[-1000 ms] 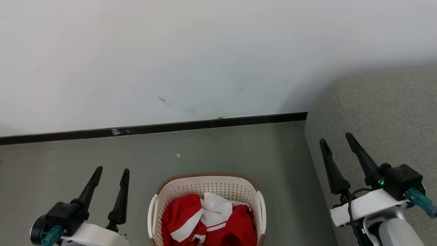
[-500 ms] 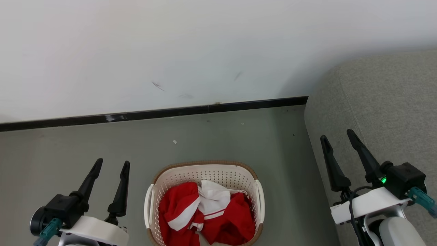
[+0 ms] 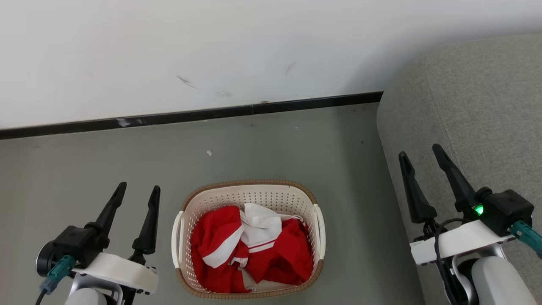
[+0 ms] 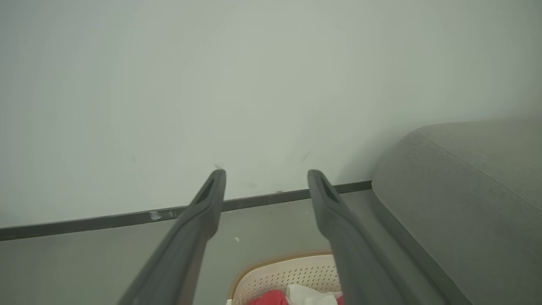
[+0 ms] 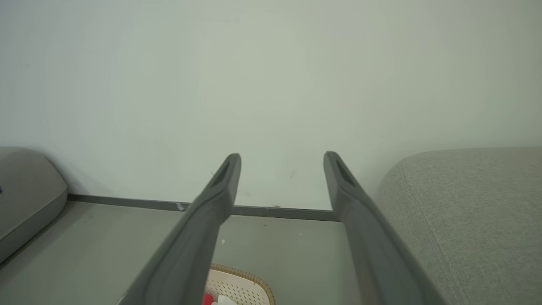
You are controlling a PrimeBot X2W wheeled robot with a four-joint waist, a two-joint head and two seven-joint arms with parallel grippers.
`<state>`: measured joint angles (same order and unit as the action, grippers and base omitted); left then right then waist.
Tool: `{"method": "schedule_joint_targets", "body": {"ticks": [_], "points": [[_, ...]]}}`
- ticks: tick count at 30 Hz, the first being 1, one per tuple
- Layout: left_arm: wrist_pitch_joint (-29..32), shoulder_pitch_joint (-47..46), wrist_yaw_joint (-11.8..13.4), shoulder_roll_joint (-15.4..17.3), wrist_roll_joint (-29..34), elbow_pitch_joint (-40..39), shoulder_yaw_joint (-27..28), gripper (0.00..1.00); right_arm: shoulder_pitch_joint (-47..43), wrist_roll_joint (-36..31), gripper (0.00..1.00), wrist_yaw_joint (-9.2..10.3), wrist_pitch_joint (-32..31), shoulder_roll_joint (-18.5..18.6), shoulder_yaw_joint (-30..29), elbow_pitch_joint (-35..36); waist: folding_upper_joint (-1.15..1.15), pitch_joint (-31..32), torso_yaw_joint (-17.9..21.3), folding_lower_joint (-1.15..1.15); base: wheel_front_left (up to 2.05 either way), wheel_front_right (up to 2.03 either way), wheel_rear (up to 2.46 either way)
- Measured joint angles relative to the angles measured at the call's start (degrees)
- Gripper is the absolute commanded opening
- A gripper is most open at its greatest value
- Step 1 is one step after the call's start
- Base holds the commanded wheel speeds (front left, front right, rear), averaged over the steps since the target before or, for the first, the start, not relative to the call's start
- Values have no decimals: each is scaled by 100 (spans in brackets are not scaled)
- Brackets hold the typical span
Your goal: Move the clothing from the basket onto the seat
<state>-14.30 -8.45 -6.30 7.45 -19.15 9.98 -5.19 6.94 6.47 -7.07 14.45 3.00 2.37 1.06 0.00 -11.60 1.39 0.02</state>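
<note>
Far left: left gripper (image 3: 139,186) above bare floor (image 3: 296,148), fingers spread, nothing between them. Centre: basket (image 3: 250,183) standing on the floor; inside it, the clothing (image 3: 207,228), a crumpled red-and-white heap covering the bottom. Probably light, soft and limp, likely to sag and trail once lifted. Best pinched at the raised white fold near the middle, deep enough to catch several layers. Perforated walls and rim in the way of any sideways reach, so better entered from above. Right: right gripper (image 3: 419,151), fingers likewise spread and empty, over the edge of the grey seat (image 3: 478,106), near the basket
</note>
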Motion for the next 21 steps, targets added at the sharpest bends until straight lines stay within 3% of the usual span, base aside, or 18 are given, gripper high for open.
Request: {"method": "schedule_joint_targets", "body": {"ticks": [21], "points": [[-16,-649,-79,226,-53,441,-310,100,395,-55,100,0,1,-24,-29,127,0,-953,183,0,0,0,0]]}}
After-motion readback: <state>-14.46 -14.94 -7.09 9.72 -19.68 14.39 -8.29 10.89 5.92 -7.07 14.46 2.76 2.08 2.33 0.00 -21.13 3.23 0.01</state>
